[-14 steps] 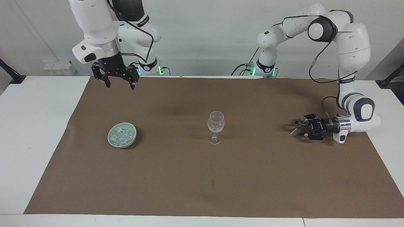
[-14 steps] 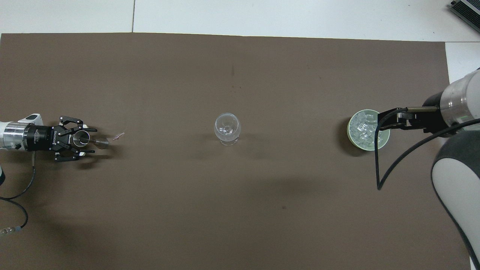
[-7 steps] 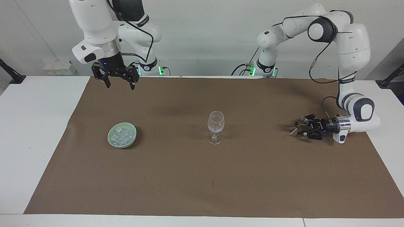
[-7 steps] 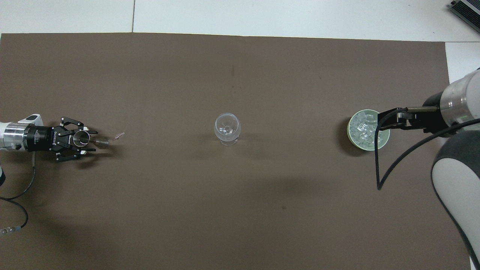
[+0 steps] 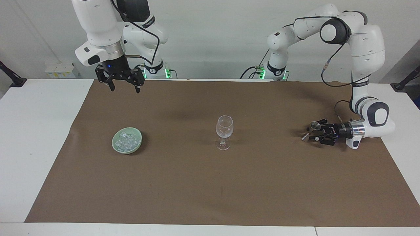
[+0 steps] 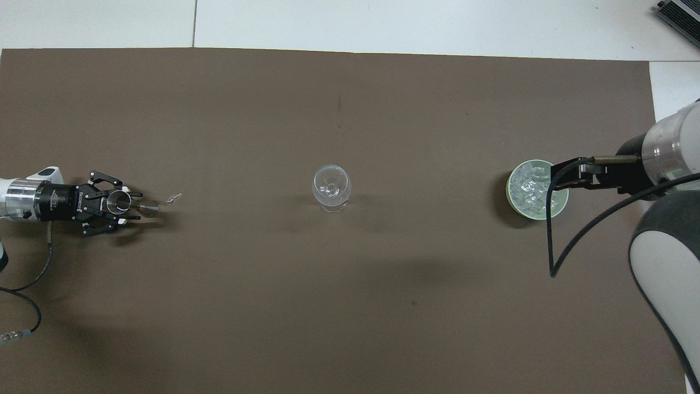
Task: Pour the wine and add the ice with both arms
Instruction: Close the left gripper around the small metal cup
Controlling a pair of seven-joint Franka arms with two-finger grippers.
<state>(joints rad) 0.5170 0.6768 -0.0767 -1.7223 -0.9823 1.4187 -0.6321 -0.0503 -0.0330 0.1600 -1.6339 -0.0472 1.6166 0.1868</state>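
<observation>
Clear stemmed glass (image 5: 224, 131) mid-table on brown paper mat (image 5: 210, 183); toward right arm's end from it, pale green bowl (image 5: 115, 144) holding ice (image 5: 127, 141).

White table (image 5: 36, 137) under a brown mat (image 5: 229, 183) — plain pale wall (image 5: 213, 32).

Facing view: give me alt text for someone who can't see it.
A clear stemmed glass stands mid-table on brown paper, between a green bowl of ice and the left gripper, low around a small metal jigger. The right gripper hangs open, high above the bowl.
</observation>
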